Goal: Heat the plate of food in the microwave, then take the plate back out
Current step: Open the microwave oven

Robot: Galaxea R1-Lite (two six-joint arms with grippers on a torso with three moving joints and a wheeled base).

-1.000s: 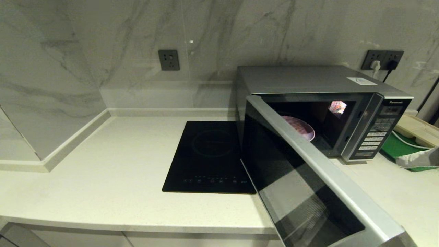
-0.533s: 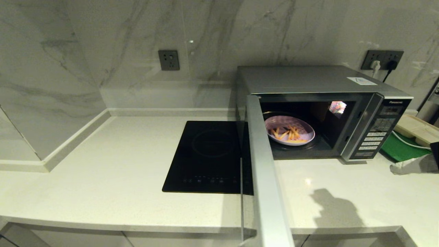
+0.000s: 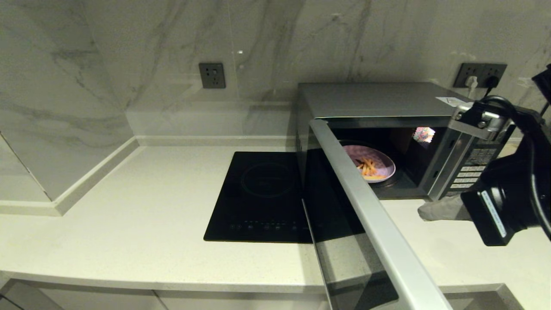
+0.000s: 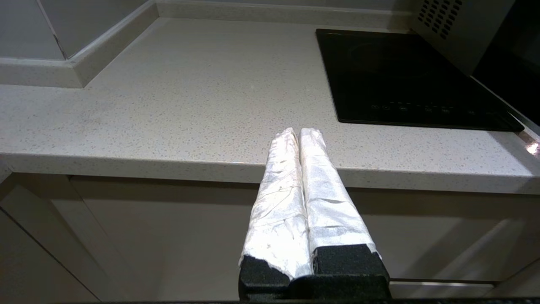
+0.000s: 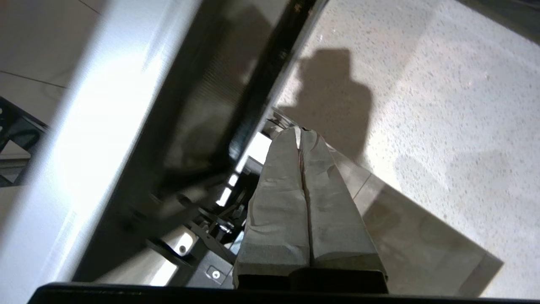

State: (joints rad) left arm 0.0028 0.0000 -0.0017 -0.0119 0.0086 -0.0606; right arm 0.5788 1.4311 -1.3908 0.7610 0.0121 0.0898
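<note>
With my right gripper [image 3: 424, 212] empty and pressed shut just outside the microwave [image 3: 387, 101], I judged a push on its door [image 3: 366, 215] best, plate of food [image 3: 373, 164] inside

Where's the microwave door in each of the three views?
Head view: the microwave door stands open, swinging from the left side of the microwave toward the lower right edge.
Left wrist view: only a dark strip of it at the right edge, beside the black cooktop.
Right wrist view: it fills the left half, blurred, beside the shut right gripper.
Shared landmark: the pale speckled countertop.
</note>
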